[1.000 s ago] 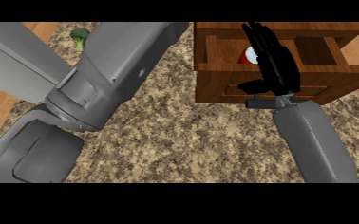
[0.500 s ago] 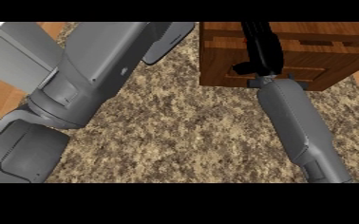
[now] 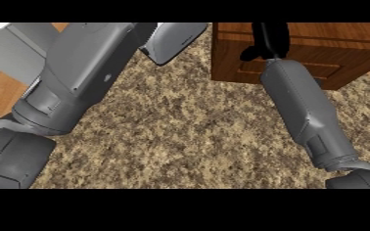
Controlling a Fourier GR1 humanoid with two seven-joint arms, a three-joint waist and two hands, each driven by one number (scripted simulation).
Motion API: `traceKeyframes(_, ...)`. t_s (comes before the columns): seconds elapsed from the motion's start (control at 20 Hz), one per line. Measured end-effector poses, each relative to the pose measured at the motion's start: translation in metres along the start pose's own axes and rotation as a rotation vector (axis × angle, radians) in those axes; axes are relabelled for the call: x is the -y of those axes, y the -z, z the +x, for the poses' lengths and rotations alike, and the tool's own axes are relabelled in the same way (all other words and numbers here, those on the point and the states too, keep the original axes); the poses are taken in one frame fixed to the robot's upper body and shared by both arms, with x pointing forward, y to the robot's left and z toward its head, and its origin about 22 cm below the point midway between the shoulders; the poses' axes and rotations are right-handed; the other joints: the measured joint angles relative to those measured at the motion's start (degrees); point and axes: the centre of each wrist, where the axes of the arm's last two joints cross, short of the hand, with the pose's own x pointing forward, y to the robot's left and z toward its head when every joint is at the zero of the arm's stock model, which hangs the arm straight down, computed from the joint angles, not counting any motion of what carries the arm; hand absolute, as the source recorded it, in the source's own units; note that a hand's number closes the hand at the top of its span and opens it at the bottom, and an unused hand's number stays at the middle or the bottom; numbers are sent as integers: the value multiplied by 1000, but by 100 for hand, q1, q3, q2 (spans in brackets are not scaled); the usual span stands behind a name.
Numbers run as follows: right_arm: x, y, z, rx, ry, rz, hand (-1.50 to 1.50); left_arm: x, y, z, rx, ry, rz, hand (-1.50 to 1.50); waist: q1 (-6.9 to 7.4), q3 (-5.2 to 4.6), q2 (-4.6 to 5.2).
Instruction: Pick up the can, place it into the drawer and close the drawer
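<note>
Since a second ago the red-and-white can that showed behind the right hand (image 3: 267, 41) in the open drawer is gone from view; no can visible anywhere now. The open compartment seen earlier no longer shows either: the wooden drawer unit (image 3: 307, 68) presents a flat front panel with a recessed rectangle, so the drawer looks pushed in, or nearly so. Judgement: the can is most likely inside the drawer, and the task is at or just past the closing step. Cannot confirm the can's position, since it is hidden.

Right hand has shifted up to the top edge of the head view, lying across the drawer unit's top and front. Only a narrow black strip of it and what looks like the thumb show; cannot tell how far open it is or whether it holds anything.

Left forearm (image 3: 86, 78) has swung across the left half of the view; the left hand itself is not visible.

Materials and shapes:
- drawer unit: reddish-brown wood, visible grain, boxy with square edges
- desk (image 3: 188, 127): speckled brown-beige granite pattern, flat, matte
- forearms: smooth grey shells, rounded and tapered, with segmented joints
- orange wood strip (image 3: 13, 93) at the left edge, beside the desk

Next check: whether the drawer front sits flush
</note>
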Motion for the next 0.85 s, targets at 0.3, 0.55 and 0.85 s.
traceKeyframes(0.3,5,15,0,3,-16,23,-150,-18,-2,-4,-6,3,-9,-150,61,21,38)
traceKeyframes(0.55,8,23,0,6,1,37,-150,-27,-7,-5,-3,0,-19,-150,99,36,77)
traceKeyframes(0.85,9,25,-3,41,85,42,-150,-45,-11,-4,-9,-1,-24,-150,84,54,102)
